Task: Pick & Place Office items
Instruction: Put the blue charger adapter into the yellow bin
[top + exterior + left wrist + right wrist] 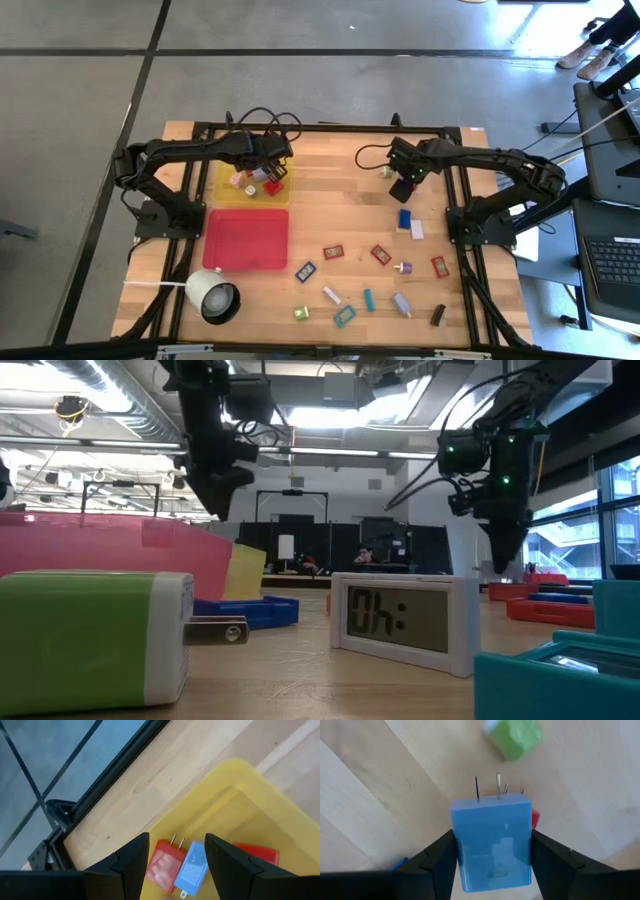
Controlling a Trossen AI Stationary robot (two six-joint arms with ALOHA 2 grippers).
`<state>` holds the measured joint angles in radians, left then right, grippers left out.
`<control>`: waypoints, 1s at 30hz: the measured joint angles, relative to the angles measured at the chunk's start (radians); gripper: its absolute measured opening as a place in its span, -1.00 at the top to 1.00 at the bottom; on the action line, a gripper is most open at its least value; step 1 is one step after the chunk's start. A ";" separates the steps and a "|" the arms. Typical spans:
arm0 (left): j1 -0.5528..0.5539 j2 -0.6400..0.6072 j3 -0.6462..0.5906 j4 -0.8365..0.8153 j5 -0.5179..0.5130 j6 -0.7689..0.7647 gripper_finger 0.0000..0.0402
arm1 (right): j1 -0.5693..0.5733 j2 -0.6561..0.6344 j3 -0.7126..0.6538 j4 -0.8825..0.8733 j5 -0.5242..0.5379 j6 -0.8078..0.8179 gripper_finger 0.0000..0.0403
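Note:
My right gripper (492, 857) points down at the table's far right, its fingers on either side of a blue plug block (491, 840) with metal prongs. A red bit (535, 819) shows just behind the block. A green piece (517, 737) lies a little beyond it. In the high view this gripper (402, 188) stands just short of the green piece (387, 171). My left gripper (177, 857) hangs open over the yellow tray (235, 785), nothing between its fingers. Under it a red plug (162, 865) and a blue plug (192, 867) lie on the tray's floor. My right gripper has the blue plug block between its two fingers, which meet its two side faces (456, 845). The fingers come from above and point down, and the prongs (497, 785) point away past the fingertips. The block is lifted a little above the table.
The red tray (246, 238) lies in front of the yellow one (225, 190), and a white cup with a cord (213, 295) sits near the left front corner. Several small pieces are scattered over the near right of the table, and another blue piece (405, 218) lies close to my right gripper.

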<state>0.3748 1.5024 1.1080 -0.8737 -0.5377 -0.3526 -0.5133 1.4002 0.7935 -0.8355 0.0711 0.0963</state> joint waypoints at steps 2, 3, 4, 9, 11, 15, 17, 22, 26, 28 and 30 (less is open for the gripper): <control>0.000 0.000 0.000 0.032 0.000 0.000 0.05 | 0.000 0.000 0.025 0.000 0.000 0.000 -0.04; 0.000 0.000 0.000 0.053 0.000 0.000 0.05 | 0.002 0.000 0.040 0.001 0.000 0.000 -0.04; 0.000 0.000 0.000 0.075 0.000 0.003 0.05 | 0.005 0.000 0.057 0.007 0.003 0.000 -0.04; -0.008 0.000 0.000 0.248 0.067 0.050 0.08 | 0.064 -0.001 0.113 0.155 0.136 -0.047 -0.04; -0.014 0.000 0.000 0.344 0.187 0.078 0.11 | 0.096 -0.002 0.115 0.262 0.183 -0.095 -0.04; -0.029 0.000 0.000 0.552 0.459 0.110 0.16 | 0.156 -0.002 0.115 0.462 0.216 -0.191 -0.07; -0.042 0.000 0.000 0.637 0.504 0.106 0.19 | 0.186 -0.002 0.115 0.560 0.238 -0.233 -0.07; -0.060 0.000 0.000 0.742 0.427 0.126 0.21 | 0.264 -0.002 0.115 0.741 0.338 -0.447 -0.08; -0.058 0.000 0.000 0.796 0.357 0.175 0.17 | 0.308 -0.002 0.115 0.832 0.437 -0.589 -0.08; -0.058 0.000 0.000 0.815 0.357 0.211 0.11 | 0.321 -0.002 0.115 0.860 0.460 -0.644 -0.08; -0.058 0.000 0.000 0.838 0.377 0.235 0.04 | 0.329 -0.002 0.115 0.871 0.464 -0.682 -0.08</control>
<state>0.3168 1.5024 1.1080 -0.0359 -0.1611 -0.1176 -0.1847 1.3987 0.9081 0.0353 0.5350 -0.5854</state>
